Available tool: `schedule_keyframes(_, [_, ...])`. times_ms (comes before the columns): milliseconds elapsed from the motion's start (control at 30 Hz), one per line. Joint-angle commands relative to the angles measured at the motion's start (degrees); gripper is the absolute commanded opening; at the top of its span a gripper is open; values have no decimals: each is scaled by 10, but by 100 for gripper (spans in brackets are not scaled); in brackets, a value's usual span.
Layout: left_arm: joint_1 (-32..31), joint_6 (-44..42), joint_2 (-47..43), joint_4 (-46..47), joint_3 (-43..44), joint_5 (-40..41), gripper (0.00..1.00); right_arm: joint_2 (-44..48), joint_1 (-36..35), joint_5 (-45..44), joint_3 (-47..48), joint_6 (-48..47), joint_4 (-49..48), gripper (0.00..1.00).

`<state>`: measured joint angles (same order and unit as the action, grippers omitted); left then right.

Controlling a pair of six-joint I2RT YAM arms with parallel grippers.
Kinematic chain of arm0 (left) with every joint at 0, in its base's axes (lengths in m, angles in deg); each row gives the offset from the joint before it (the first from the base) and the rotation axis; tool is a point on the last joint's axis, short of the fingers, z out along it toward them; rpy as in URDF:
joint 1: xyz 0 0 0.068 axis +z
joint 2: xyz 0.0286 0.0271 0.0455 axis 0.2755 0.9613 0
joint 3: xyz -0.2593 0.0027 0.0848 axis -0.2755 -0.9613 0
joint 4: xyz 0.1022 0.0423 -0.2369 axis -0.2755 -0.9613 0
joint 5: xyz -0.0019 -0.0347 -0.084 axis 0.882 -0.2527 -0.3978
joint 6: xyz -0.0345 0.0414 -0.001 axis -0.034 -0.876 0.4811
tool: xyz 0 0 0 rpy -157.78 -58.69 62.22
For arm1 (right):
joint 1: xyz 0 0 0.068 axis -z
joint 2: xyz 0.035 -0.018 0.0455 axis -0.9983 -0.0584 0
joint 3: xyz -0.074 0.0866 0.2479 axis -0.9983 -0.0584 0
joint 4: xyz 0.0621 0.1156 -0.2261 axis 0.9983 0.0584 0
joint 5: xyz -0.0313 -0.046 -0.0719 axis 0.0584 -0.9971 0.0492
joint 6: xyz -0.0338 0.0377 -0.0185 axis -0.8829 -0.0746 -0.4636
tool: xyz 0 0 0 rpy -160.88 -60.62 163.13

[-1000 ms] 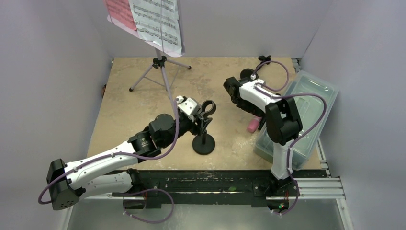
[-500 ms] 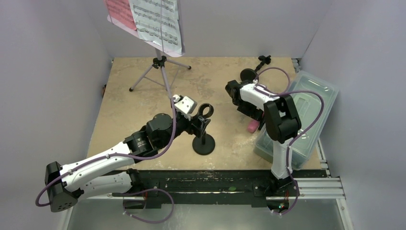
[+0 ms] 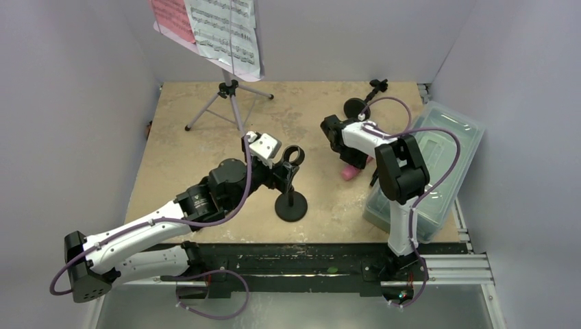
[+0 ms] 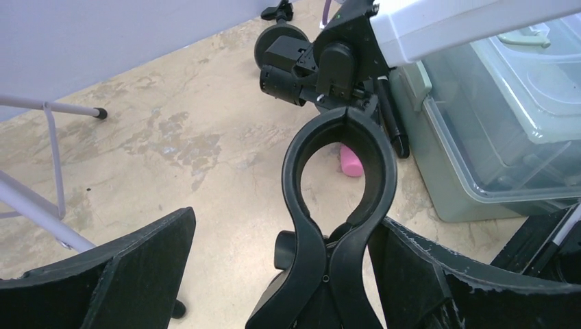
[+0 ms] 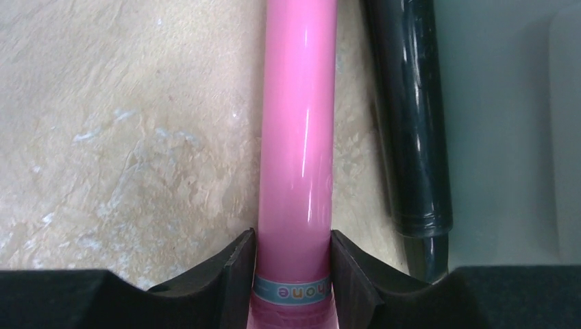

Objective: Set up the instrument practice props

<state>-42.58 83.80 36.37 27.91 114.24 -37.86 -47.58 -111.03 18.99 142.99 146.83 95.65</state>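
Pink mic (image 5: 296,123) lies flat on the bench (image 3: 185,164), just beside the black mic (image 5: 411,123) and near the tub (image 3: 449,144). The right pincer (image 5: 292,264) is clamped across its barrel at the printed band. The left pincer (image 4: 284,236) stands wide, its fingers either side of the stem of the clip (image 4: 340,122) that tops the near pole (image 3: 290,195); one finger looks to touch the stem, the other is apart from it. The step in hand seems to be seating the pink mic in that clip. To do it well, lift straight up first, so the barrel clears the black mic without rolling it. Then turn the wrist until the barrel lines up with the ring's opening before coming near. The left pincer would best close on the stem and steady the pole, since its round base could tip or slide under a sideways push. Feed the barrel in slowly and let go only once it sits firm. How much of the mic lies behind the fingers is hidden, so the free length may swing; move gently.
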Motion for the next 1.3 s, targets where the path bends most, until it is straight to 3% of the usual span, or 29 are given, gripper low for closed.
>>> schedule_keyframes(0, [0, -6, 1, -19, 60, 14, 94, 43, -28, 8, -19, -19, -43, 42])
schedule_keyframes(33, [0, -4, 0, -24, 68, 7, 94, 57, -34, 9, -25, -29, -57, 41])
schedule_keyframes(200, [0, 27, -6, -55, 99, -43, 94, 127, -42, 41, -62, -71, -128, 11])
schedule_keyframes(300, [0, 66, -15, -58, 109, -43, 95, 184, -42, 64, -104, -119, -196, 0])
schedule_keyframes(400, [0, 89, -23, -73, 127, -43, 95, 246, -42, 111, -133, -177, -258, 0])
schedule_keyframes(500, [0, 76, -35, -82, 144, -45, 96, 318, -42, 218, -150, -261, -301, 0])
schedule_keyframes(700, [0, 40, -6, -70, 217, -38, 97, 533, -41, 408, -242, -359, -437, 0])
schedule_keyframes(867, [0, -12, 51, -49, 272, -63, 97, 641, -41, 480, -221, -394, -431, 0])
schedule_keyframes(1033, [0, -29, 90, -46, 312, -25, 97, 694, -41, 588, -194, -401, -419, 0])
schedule_keyframes(1100, [0, -96, 92, -42, 312, -84, 95, 689, -42, 642, -171, -397, -402, 0])
schedule_keyframes(1200, [0, -267, 64, -47, 279, -276, 93, 683, -42, 732, -159, -326, -415, 0])
schedule_keyframes(1267, [0, -362, 29, -24, 242, -324, 95, 669, -41, 767, -146, -278, -416, 0])
